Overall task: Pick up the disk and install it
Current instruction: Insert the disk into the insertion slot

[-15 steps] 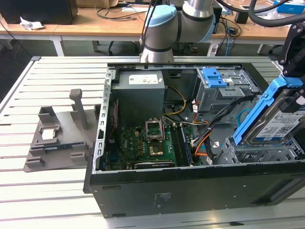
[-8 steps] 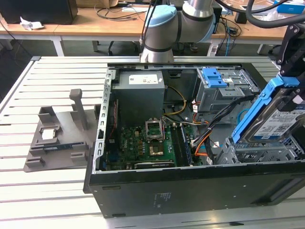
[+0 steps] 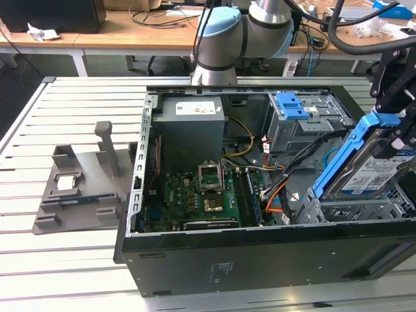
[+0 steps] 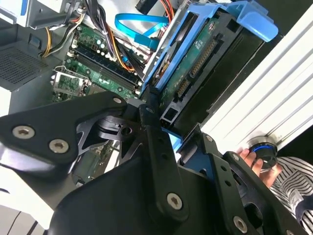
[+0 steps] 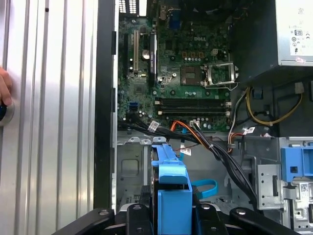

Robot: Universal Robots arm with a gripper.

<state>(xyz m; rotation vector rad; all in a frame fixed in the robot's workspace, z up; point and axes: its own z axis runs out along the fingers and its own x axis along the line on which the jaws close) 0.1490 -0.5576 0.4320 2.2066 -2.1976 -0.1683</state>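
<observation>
The disk, a silver drive with a blue-and-white label in a bright blue carrier, hangs tilted over the grey metal bay at the exterior view's right end of the open computer case. My black gripper is shut on its upper end. In the second wrist view the disk stands edge-on between the gripper fingers. In the first wrist view the blue carrier rises from the gripper over the bay floor.
Inside the case lie the green motherboard, a power supply, a blue-topped drive cage and loose cables. A grey fixture sits on the slatted table at the exterior view's left. A person's hand rests beside the case.
</observation>
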